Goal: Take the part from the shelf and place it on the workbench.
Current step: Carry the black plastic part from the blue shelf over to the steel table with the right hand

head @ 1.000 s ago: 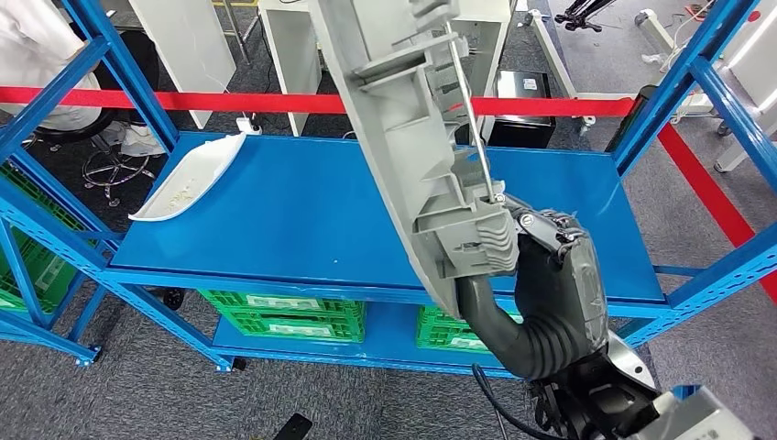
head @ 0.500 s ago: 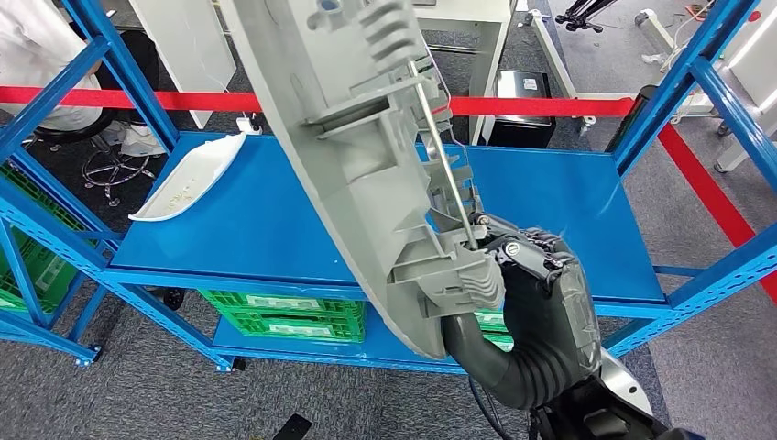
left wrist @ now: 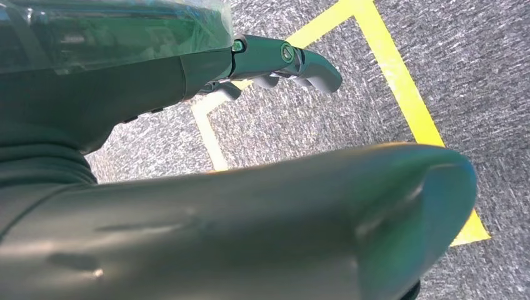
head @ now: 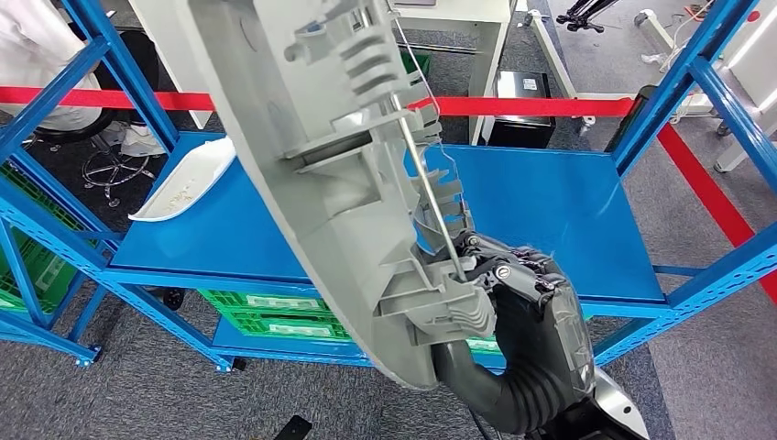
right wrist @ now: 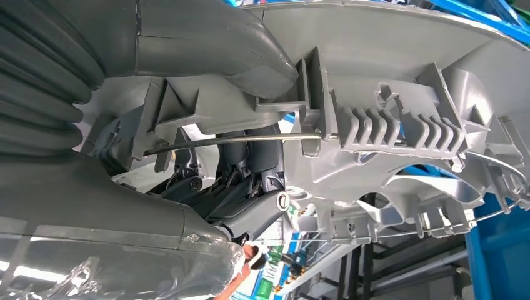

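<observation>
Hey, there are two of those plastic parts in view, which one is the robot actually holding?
The big grey ribbed part, gripped by the right hand above the shelf. The white part lies untouched at the shelf's far left end.

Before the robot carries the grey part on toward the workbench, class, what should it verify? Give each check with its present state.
1. Right hand grips the grey part: ok, fingers wrapped into its ribbed back.
2. Part lifted off the blue shelf: ok.
3. Thin metal rod seated on the part: ok.
4. Left hand free: ok, holds nothing, over the floor.
5. White part on the shelf out of the way: ok, far to the side.
6. Workbench free for placing: cannot tell.
</observation>
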Robot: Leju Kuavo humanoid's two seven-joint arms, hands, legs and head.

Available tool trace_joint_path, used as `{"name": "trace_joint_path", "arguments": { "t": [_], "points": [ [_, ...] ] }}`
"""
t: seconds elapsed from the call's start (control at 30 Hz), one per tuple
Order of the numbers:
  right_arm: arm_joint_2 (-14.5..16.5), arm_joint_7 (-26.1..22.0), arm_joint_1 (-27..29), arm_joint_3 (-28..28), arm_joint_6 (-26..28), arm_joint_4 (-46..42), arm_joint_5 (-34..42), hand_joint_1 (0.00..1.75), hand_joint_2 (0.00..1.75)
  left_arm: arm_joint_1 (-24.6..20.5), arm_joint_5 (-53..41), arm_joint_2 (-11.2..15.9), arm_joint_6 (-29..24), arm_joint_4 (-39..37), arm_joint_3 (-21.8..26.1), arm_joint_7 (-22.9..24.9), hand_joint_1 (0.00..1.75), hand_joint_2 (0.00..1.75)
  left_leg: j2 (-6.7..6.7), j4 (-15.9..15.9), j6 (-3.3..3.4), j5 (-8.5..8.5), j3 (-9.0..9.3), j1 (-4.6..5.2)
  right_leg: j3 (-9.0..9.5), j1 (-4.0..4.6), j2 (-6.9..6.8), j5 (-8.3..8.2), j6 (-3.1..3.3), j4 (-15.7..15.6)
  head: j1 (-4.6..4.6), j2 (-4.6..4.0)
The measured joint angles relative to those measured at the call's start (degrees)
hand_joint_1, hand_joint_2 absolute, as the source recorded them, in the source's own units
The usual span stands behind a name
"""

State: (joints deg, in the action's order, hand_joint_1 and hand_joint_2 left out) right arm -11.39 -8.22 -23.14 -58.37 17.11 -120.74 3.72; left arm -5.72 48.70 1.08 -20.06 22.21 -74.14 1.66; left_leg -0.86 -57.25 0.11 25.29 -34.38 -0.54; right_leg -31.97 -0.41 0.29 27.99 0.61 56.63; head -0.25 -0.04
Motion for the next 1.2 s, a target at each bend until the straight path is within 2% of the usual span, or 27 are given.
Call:
{"name": "trace_joint_path", "arguments": {
  "t": [0.37,0.5,0.53,0.57,0.6,0.67,0.7,0.73,0.77,0.83,0.87,0.9,1.0,1.03,1.07,1.1,1.17,1.2],
  "points": [
    [0.0,-0.5,0.0,-0.3,1.0,0.0,0.0,1.75,1.75,0.0,1.2,0.1,0.4,0.0,0.0,0.0,0.00,1.75,0.00,0.0,0.00,0.00,0.00,0.00,0.00,0.00,0.00,0.00,0.00,0.0,0.01,0.00],
    [0.1,-0.9,0.0,-0.3,1.5,0.0,0.0,1.75,1.75,0.0,2.1,0.5,0.5,0.3,0.0,0.0,0.00,1.75,0.04,0.3,0.73,-0.36,0.23,0.08,0.20,-0.24,0.02,-0.29,-0.59,-0.4,-0.09,0.00],
    [0.1,-1.0,0.0,-0.3,1.6,-0.1,0.0,1.75,1.75,0.0,2.2,0.5,0.5,0.4,0.0,0.0,0.00,1.75,0.11,0.9,0.95,-0.74,0.44,-0.09,0.07,-0.25,0.01,0.12,-0.75,-0.1,-0.07,0.00],
    [0.2,-1.1,0.0,-0.3,1.7,-0.1,0.0,1.75,1.75,0.0,2.3,0.6,0.5,0.5,0.0,-0.1,0.00,1.75,0.20,1.4,1.08,-1.06,0.58,-0.27,-0.50,-0.26,-0.01,1.24,-0.86,1.3,-0.02,0.00],
    [0.2,-1.2,0.1,-0.3,1.8,-0.1,0.0,1.75,1.75,-0.1,2.4,0.6,0.5,0.7,0.1,-0.1,0.00,1.75,0.30,1.7,1.13,-1.28,0.63,-0.46,-1.66,-0.34,-0.03,3.02,-0.98,3.9,0.10,0.00],
    [0.1,-1.1,0.3,-0.3,1.8,-0.1,-0.1,1.75,1.75,-0.1,2.5,0.7,0.5,0.9,0.1,-0.1,0.00,1.75,0.35,1.8,1.12,-1.44,0.39,-0.50,-5.11,-0.63,-0.05,6.89,-1.33,11.6,0.28,0.00],
    [0.1,-1.1,0.4,-0.3,1.8,0.0,-0.1,1.75,1.75,-0.1,2.5,0.8,0.6,0.9,0.1,-0.1,0.00,1.75,0.37,1.7,1.01,-1.51,0.24,-0.56,-6.40,-0.81,-0.06,7.85,-1.53,14.5,0.32,0.00],
    [0.1,-1.0,0.5,-0.3,1.8,0.0,-0.2,1.75,1.75,-0.1,2.6,0.8,0.6,1.0,0.1,-0.1,0.00,1.75,0.38,1.6,0.83,-1.58,0.08,-0.67,-6.78,-0.99,-0.07,7.69,-1.74,15.6,0.34,0.00],
    [0.1,-0.9,0.6,-0.3,1.8,0.0,-0.2,1.75,1.75,-0.1,2.6,0.8,0.6,1.0,0.1,-0.1,0.00,1.75,0.36,1.3,0.56,-1.63,-0.11,-0.87,-6.00,-1.19,-0.09,6.43,-1.95,14.2,0.35,0.00],
    [0.1,-0.9,0.6,-0.4,1.8,0.1,-0.3,1.75,1.75,-0.1,2.8,1.0,0.6,1.2,0.1,-0.1,0.00,1.75,0.26,0.6,-0.35,-1.55,-0.64,-1.34,-2.29,-1.55,-0.03,3.01,-2.45,7.0,0.45,0.00],
    [0.1,-0.9,0.6,-0.4,1.8,0.1,-0.3,1.75,1.75,-0.1,2.9,1.1,0.6,1.3,0.1,-0.1,0.00,1.75,0.18,0.1,-0.93,-1.50,-0.99,-1.47,-0.85,-1.61,0.22,1.82,-2.32,3.9,0.59,0.00],
    [0.1,-0.8,0.6,-0.4,1.8,0.1,-0.3,1.75,1.75,-0.1,3.0,1.2,0.6,1.4,0.1,-0.2,0.00,1.75,0.11,-0.3,-1.50,-1.56,-1.29,-1.52,-0.13,-1.57,0.46,1.25,-2.02,2.1,0.69,0.00],
    [0.1,-0.5,0.3,-0.4,1.6,0.2,-0.4,1.75,1.75,0.0,3.3,1.4,0.6,1.7,0.1,-0.2,0.00,1.75,0.04,-0.3,-2.74,-2.17,-1.75,-1.62,-0.87,-1.28,0.77,0.61,-0.26,2.2,0.64,0.00],
    [0.1,-0.4,0.1,-0.4,1.5,0.2,-0.3,1.75,1.75,0.1,3.4,1.4,0.6,1.7,0.1,-0.2,0.00,1.75,0.13,-0.6,-2.95,-1.71,-1.99,-1.72,-1.16,-1.26,0.68,0.30,0.31,2.3,0.55,0.00],
    [0.1,-0.4,-0.1,-0.3,1.4,0.3,-0.2,1.75,1.75,0.1,3.4,1.4,0.6,1.7,0.0,-0.3,0.00,1.75,0.23,-1.8,-3.09,-0.40,-2.53,-1.78,-1.46,-1.26,0.56,-0.03,0.85,2.2,0.40,0.00],
    [0.1,-0.3,-0.4,-0.2,1.4,0.3,-0.1,1.75,1.75,0.1,3.5,1.5,0.6,1.8,0.0,-0.3,0.00,1.75,0.33,-4.2,-3.13,1.70,-3.39,-1.78,-1.79,-1.21,0.42,-0.37,1.34,2.2,0.14,0.00],
    [0.1,-0.3,-0.5,-0.1,1.3,0.3,0.2,1.75,1.75,0.1,3.5,1.5,0.6,1.9,0.0,-0.3,0.00,1.75,0.41,-11.6,-3.02,6.72,-5.55,-1.59,-2.54,-0.79,0.20,-0.97,1.93,2.2,-0.45,0.00],
    [0.0,-0.2,-0.5,-0.1,1.3,0.4,0.2,1.75,1.75,0.1,3.5,1.6,0.6,1.9,0.0,-0.3,0.00,1.75,0.41,-14.8,-2.87,8.44,-6.12,-1.45,-3.00,-0.51,0.13,-1.30,2.11,2.2,-0.66,0.00]
  ]
}}
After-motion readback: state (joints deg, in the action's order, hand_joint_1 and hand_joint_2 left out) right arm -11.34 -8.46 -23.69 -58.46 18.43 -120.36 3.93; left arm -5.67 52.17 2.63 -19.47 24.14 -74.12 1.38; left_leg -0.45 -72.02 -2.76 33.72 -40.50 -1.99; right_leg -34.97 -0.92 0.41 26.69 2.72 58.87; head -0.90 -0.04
